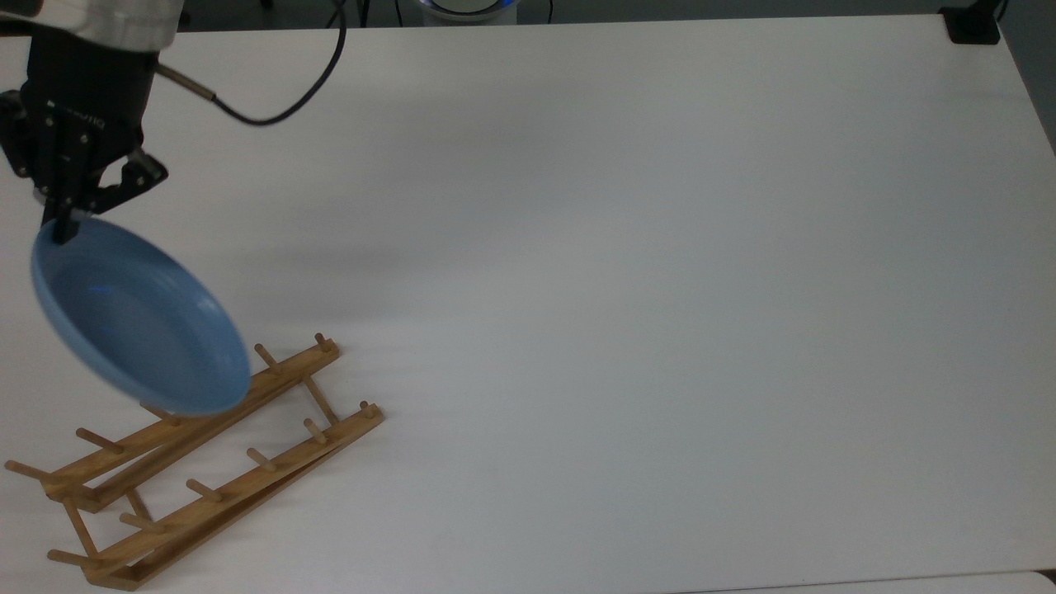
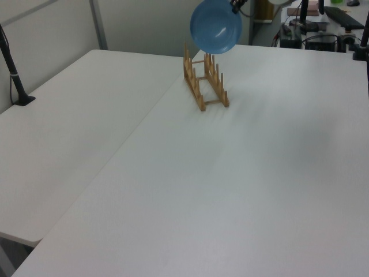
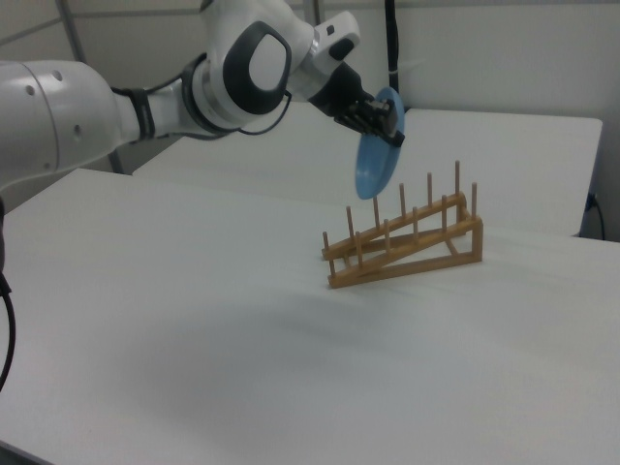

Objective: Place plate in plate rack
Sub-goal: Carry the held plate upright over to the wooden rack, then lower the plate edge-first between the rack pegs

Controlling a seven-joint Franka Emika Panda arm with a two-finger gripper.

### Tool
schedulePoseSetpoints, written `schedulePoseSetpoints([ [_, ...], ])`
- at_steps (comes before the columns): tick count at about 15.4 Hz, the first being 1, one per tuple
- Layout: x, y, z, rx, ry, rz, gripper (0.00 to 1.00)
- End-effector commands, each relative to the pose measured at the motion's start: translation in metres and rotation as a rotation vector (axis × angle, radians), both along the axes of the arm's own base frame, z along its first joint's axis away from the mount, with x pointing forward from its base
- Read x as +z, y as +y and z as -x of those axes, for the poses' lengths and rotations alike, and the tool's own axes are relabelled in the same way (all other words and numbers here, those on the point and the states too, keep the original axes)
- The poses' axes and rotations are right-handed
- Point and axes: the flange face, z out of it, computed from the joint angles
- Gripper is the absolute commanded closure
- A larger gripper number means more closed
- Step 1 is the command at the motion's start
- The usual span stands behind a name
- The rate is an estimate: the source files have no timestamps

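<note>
Seen edge-on in the right view: one light-blue plate [image 3: 376,158], hanging nearly upright in the air above the low end of the plate rack [image 3: 405,244], clear of the pegs. In the top view, the same plate [image 1: 136,318] shown as a broad oval with its hollow face up, overlapping the far rail of the rack [image 1: 198,462] near the top view's left edge. In the left view, round face of the plate [image 2: 216,26] turned toward the camera, just above the rack [image 2: 206,78].

Gripper [image 3: 388,122] clamped on the upper rim of the plate, black fingers [image 1: 63,226] pinching the edge; white arm [image 3: 126,92] reaching in from the right view's left, shown only in part there. In the top view, black wrist body and a dark cable [image 1: 272,107] looping behind it.

Count: one plate, one rack, one arm. Rack of two parallel wooden rails with upright pegs, joined by thin crossbars, standing on the white table [image 1: 660,289]. Rack slots holding nothing. A second white table [image 2: 75,133] at the left view's left, butted against the first, with a black post [image 2: 14,72] standing on it.
</note>
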Motion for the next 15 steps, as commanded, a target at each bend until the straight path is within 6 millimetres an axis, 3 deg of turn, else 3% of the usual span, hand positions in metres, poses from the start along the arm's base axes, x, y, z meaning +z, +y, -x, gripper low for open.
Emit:
schedulePoseSetpoints([
  [1, -0.022, -0.005, -0.012, -0.03, -0.06, 0.059, 1.0],
  [7, -0.052, -0.003, -0.025, 0.003, -0.045, 0.105, 1.0],
  [15, -0.072, 0.001, -0.033, -0.001, -0.069, 0.176, 1.0],
])
